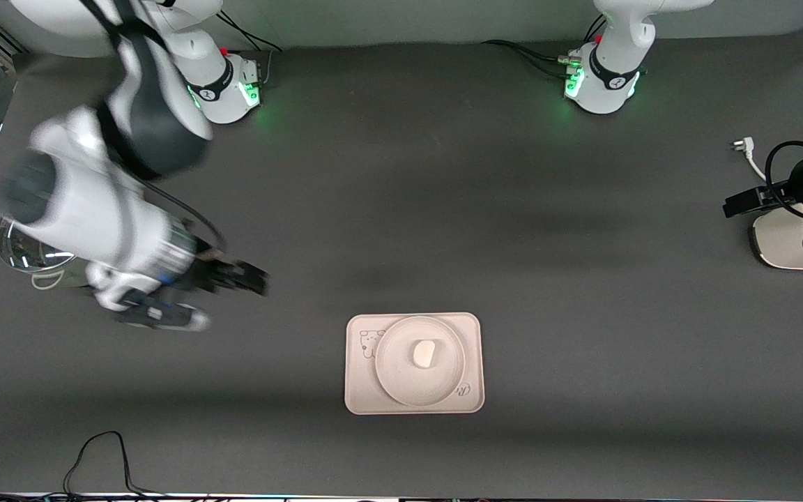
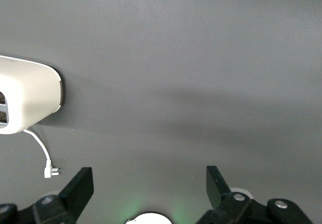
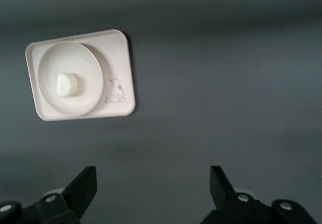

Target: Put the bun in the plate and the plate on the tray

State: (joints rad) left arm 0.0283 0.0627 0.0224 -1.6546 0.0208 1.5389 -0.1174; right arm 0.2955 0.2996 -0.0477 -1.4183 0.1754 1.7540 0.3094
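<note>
Bun (image 1: 423, 353) sits in plate (image 1: 419, 360) on tray (image 1: 413, 363), lower centre; right gripper (image 1: 251, 277) at left and left gripper (image 1: 736, 204) at right, fingers wide open, empty. Best simply to stay clear.

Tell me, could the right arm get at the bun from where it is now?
Probably yes. The bun lies uncovered in the plate on the tray, and the right gripper is open over bare table with nothing between them.

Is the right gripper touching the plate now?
Apart. The front view shows the right gripper, open, over bare table toward the right arm's end, well clear of the plate.
</note>
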